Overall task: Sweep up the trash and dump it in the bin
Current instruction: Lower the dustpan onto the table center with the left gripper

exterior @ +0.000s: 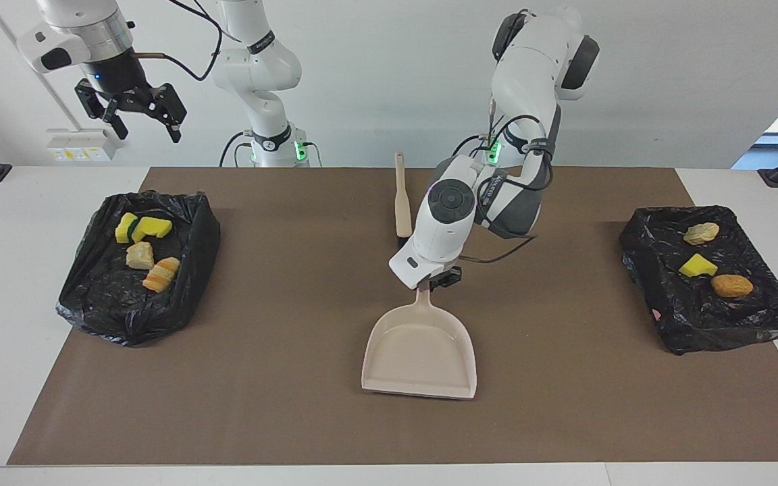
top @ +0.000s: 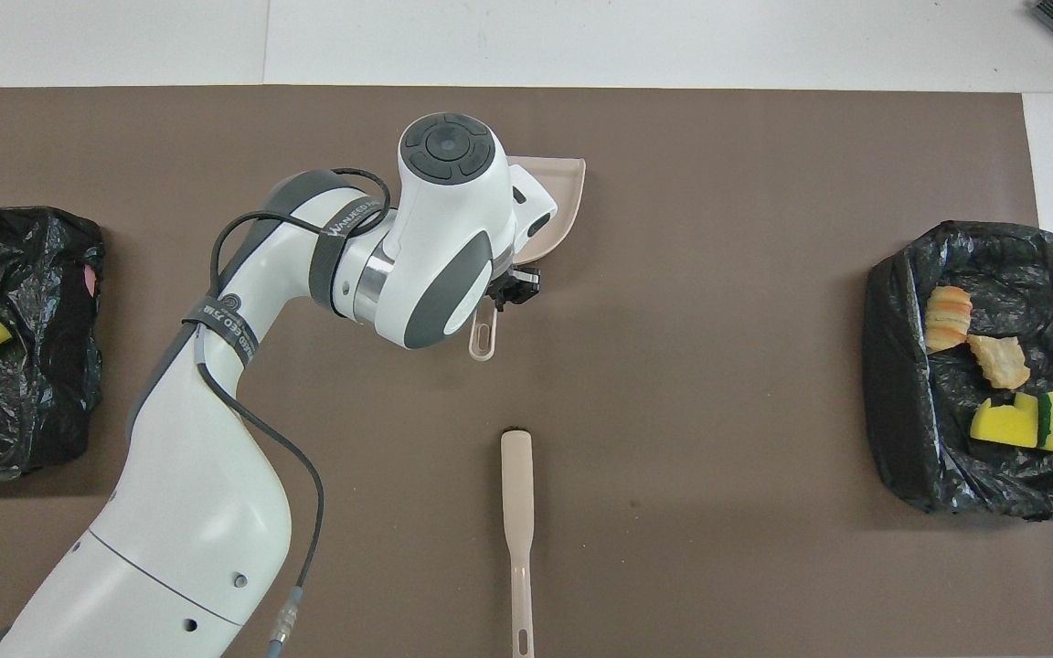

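Left tool [exterior: 437,279] clamped on empty dustpan [exterior: 420,351] handle mid-table; trash [exterior: 144,246] apparently all binned. Next: set dustpan down. Right tool [exterior: 134,111] wide, waiting.

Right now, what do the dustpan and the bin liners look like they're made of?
Dustpan: probably hard plastic, going by its smooth matte beige surface and moulded rim. Bin liners: thin black plastic film, crinkled and glossy with bright highlights.
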Motion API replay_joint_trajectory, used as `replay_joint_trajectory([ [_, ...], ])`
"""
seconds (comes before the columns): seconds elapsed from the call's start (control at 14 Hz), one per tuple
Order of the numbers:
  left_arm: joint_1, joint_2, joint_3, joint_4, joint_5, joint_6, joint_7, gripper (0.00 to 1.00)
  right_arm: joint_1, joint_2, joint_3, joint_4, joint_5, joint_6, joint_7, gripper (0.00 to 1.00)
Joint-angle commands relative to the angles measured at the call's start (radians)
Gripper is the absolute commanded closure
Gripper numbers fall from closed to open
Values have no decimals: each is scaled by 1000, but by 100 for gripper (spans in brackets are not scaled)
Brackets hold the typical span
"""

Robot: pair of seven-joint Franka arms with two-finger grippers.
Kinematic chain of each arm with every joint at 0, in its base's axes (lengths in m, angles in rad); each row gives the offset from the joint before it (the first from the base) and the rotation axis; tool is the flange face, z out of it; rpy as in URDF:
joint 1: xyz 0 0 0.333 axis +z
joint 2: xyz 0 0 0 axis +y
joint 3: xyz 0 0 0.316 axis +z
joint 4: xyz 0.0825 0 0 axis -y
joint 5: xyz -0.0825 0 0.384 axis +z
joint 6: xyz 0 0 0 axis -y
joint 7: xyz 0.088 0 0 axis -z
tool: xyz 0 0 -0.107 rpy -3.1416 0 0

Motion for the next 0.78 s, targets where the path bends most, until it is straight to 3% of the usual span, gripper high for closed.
replay_joint_trajectory([
  [0.0,-33,16,15,20,-12,33,-22,100,-9,-17,1,-14,-2,-8,-22,0],
  [0.5,-28,13,18,-3,7,32,-22,100,15,-16,-5,-14,5,-2,-16,0],
  [0.71,-30,11,17,-5,80,41,-16,81,70,-16,-64,-14,2,-2,-18,0],
])
